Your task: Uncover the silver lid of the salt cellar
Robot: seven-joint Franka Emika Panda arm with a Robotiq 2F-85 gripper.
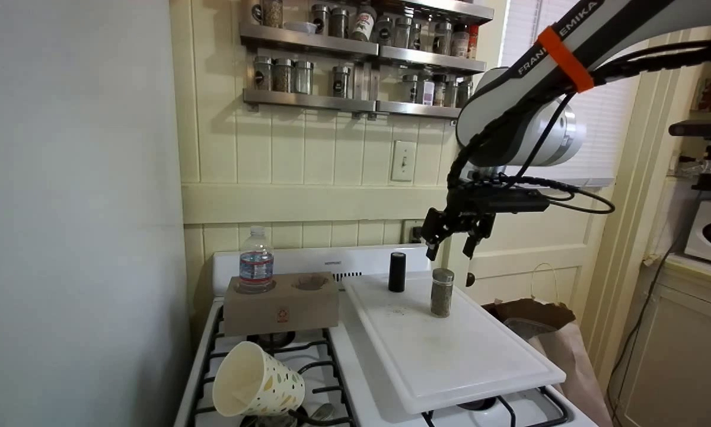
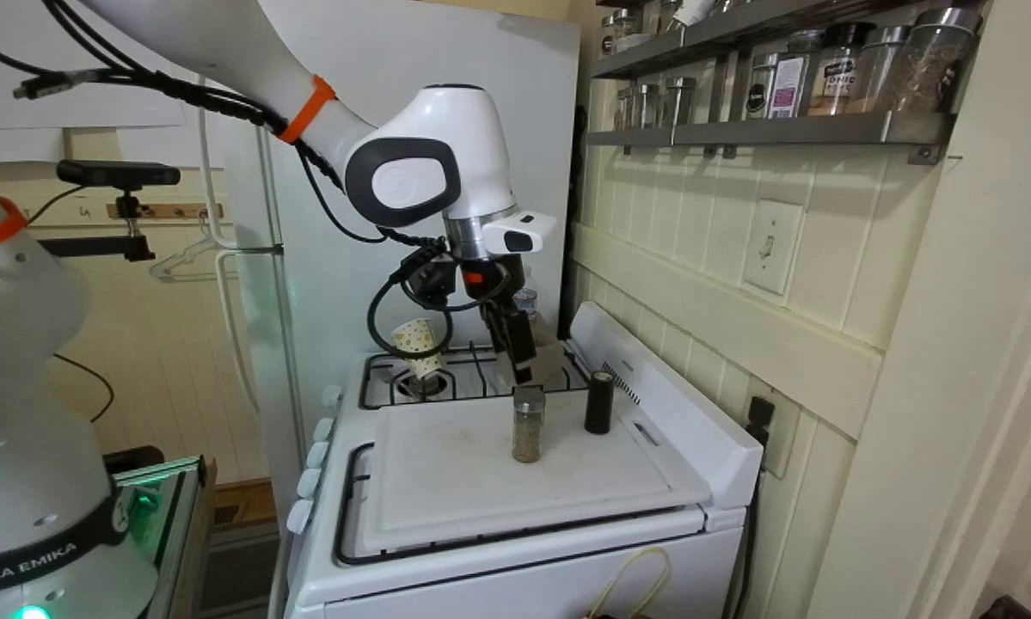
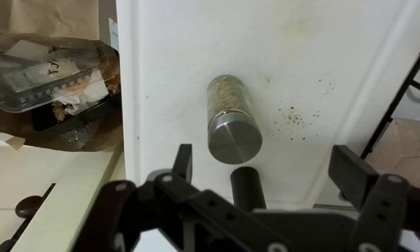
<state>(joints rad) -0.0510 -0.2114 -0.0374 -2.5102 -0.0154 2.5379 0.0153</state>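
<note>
Fingers spread wide apart, holding nothing, point downward in both exterior views. One arm bears them, its forearm sloping down from above and its wrist bent over the stove, of which there is one. Across part of it lies one white cutting board. One paper bag shows just past one side edge of it. Past the opposite side edge come one cardboard carton, just beside the back corner, one bottle upright in a hollow of that carton, and one patterned cup tilted on the stove, nearer the front corner. One salt cellar stands upright on the board, a little closer to the bag-side edge than to the opposite one. One black shaker, slimmer, stands apart from it, near the back edge. One silver lid caps the salt cellar, below the fingers and untouched by them. Dark flakes, too many to count, dot the board beside the salt cellar.
</note>
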